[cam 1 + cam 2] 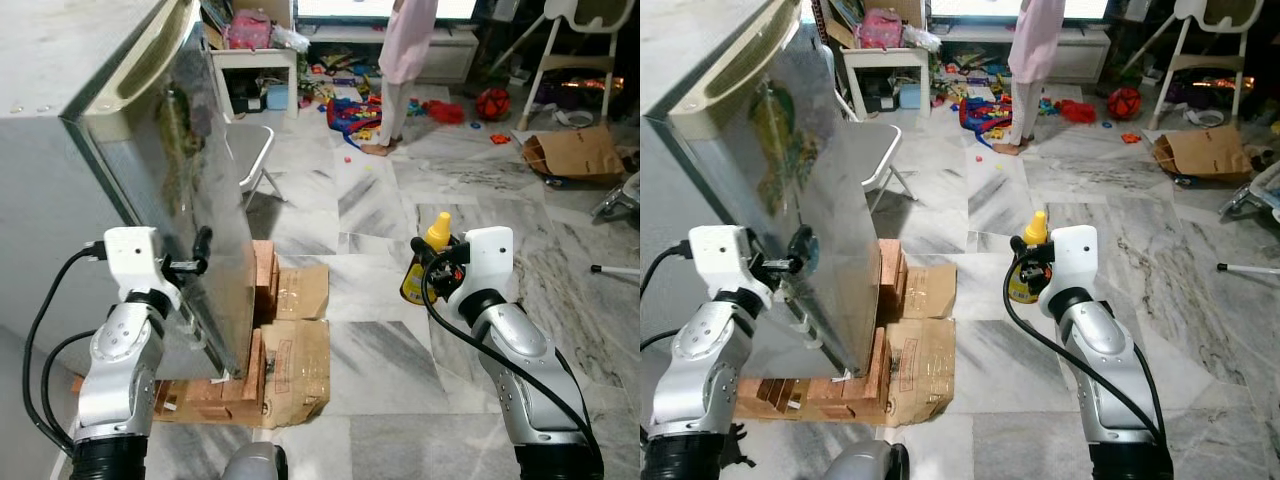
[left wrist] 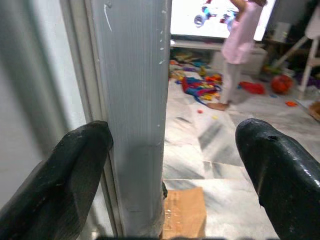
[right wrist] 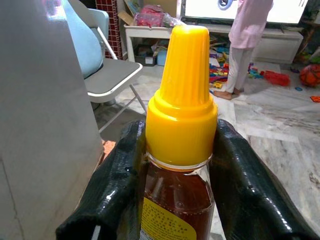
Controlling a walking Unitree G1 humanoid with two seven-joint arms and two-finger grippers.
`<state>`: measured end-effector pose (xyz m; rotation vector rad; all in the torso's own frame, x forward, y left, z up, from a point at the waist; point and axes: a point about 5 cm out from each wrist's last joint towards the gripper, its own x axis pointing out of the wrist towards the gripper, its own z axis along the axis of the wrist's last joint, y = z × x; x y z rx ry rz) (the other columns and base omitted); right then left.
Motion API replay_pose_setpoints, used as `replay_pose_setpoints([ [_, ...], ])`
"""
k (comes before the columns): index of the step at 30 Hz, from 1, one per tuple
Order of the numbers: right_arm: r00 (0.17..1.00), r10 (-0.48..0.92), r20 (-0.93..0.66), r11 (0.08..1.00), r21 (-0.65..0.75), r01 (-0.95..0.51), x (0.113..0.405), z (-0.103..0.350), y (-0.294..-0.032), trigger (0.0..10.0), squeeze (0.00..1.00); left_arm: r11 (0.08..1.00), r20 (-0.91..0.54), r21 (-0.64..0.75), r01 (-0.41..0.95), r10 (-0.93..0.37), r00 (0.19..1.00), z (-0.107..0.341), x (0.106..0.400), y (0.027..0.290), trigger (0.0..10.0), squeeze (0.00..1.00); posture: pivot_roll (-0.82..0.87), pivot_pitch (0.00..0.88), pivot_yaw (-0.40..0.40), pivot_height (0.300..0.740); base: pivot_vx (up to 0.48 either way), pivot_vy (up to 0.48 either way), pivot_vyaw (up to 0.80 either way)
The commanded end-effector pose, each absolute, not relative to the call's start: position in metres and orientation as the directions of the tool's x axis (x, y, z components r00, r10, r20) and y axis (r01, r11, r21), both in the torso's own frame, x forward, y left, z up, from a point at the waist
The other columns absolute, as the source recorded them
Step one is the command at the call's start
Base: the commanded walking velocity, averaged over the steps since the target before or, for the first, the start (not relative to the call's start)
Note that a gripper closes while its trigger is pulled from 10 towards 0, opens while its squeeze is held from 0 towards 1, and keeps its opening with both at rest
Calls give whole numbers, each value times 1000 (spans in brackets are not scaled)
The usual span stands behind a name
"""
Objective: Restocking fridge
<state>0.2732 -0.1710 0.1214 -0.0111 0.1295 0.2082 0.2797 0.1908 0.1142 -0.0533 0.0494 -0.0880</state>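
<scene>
L gripper [image 1: 200,252]: my fingers spread wide, straddling the fridge door [image 1: 195,190] edge, one finger [image 2: 75,175] each side, not squeezing it afaict.
R gripper [image 1: 1030,262]: clamped tight on a bottle [image 1: 1025,265], yellow cap, amber stuff inside, held upright out to the right of the fridge, above the marble floor [image 1: 400,210].
Fridge: on my left, sitting on bricks [image 1: 262,280] + flattened cardboard [image 1: 300,340].
Far bg: person [image 1: 400,60] standing among toys [image 1: 350,110], folding chair [image 1: 250,150] past the fridge.
</scene>
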Motion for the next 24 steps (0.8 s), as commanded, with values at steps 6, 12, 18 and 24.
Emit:
replay_pose_setpoints([
  [6,966,236,-107,972,33,-234,274,127,-164,10000,0,921,24,-43,388,-387,922,139,292,131,10000,0,34,0,0,740,0,0,0],
  [12,978,184,-102,981,76,-177,272,128,-166,10000,0,776,14,-60,628,-629,778,144,277,77,10000,0,24,0,9,740,0,0,0],
  [18,983,158,-96,986,68,-151,272,127,-169,10000,0,842,-21,-10,539,-539,842,133,277,95,10000,0,32,0,11,740,0,0,0],
  [24,987,139,-77,989,55,-135,274,129,-169,10000,0,928,-27,65,368,-367,930,129,279,131,10000,0,43,0,7,740,0,-42,0],
])
